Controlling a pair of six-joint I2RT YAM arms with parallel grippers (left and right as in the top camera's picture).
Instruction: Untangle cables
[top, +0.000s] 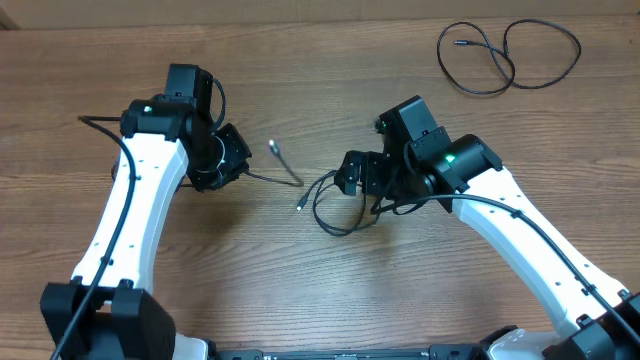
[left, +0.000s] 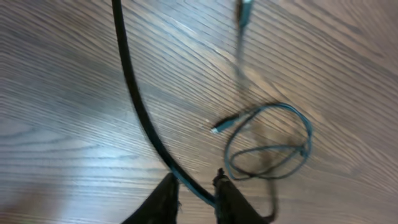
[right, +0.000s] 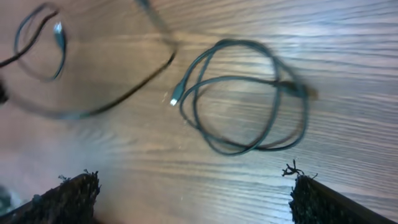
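Left gripper (left: 196, 200): nearest our lens. Its jaws stand slightly apart, wider than the cord running between them, so we judge that nothing is pinched.
Loose cable (left: 140, 112): it rises from between those jaws across the table (left: 62, 93). From overhead it leads right toward a silvery plug (top: 275, 149). We take it that this cable is stretched leftward to keep it off the coil, though we cannot tell whether the two touch.
Right gripper (right: 193, 190): spread wide and empty, hanging well above the coil, probably placed there to take it.
Coiled cable (right: 249, 93): a double loop at mid-table, with its small plug end pointing away from the loop. The strands cross on one side.
Separate cable (top: 505, 55): it lies at the far right corner, well apart from both arms. We reckon it was set there as sorted.
Progress: one cable looks done and two lie near each other.
Risk: lifting the coil by one strand may tighten the crossing, so we would grasp near the plug end.
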